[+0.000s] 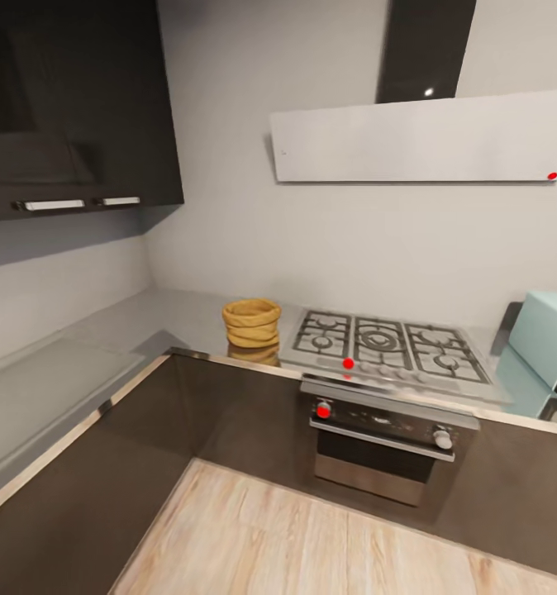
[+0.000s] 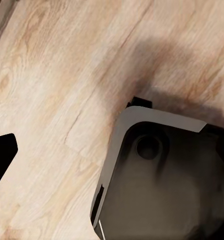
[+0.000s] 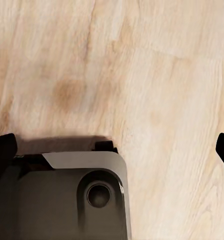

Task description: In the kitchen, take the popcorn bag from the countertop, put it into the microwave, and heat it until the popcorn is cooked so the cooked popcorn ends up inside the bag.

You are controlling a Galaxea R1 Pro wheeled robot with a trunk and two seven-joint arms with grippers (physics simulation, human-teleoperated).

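The bag [image 1: 251,323] is a squat tan paper sack with ribbed, wrinkly sides and a rolled rim, sitting upright on the countertop [image 1: 179,318], just left of the hob [image 1: 387,341]. The counter is smooth grey steel, shiny enough that the bag throws a soft reflection at the front edge. It wraps round the corner to the left with a thin bright lip. The hob has dark cast grates over a steel plate, and a steel oven [image 1: 386,446] with round knobs and a dark window sits under it. The microwave [image 1: 546,337] pokes in at the right edge: pale mint box, dark frame on the door side, well apart from the bag with the hob between them. Above are glossy black cabinets [image 1: 72,99] with bar handles and a flat pale hood [image 1: 415,138]. Floor [image 1: 311,537] is light wood plank.

Both wrist views look down at that same grainy wood, plus a rounded dark-grey base [image 3: 67,200] with a pale rim. In the left one a black fingertip [image 2: 2,157] shows at each side edge, the right one dark against the base, so that claw is spread wide. In the right one, black fingertips [image 3: 2,150] sit at opposite edges, so that claw is spread wide with nothing in it.
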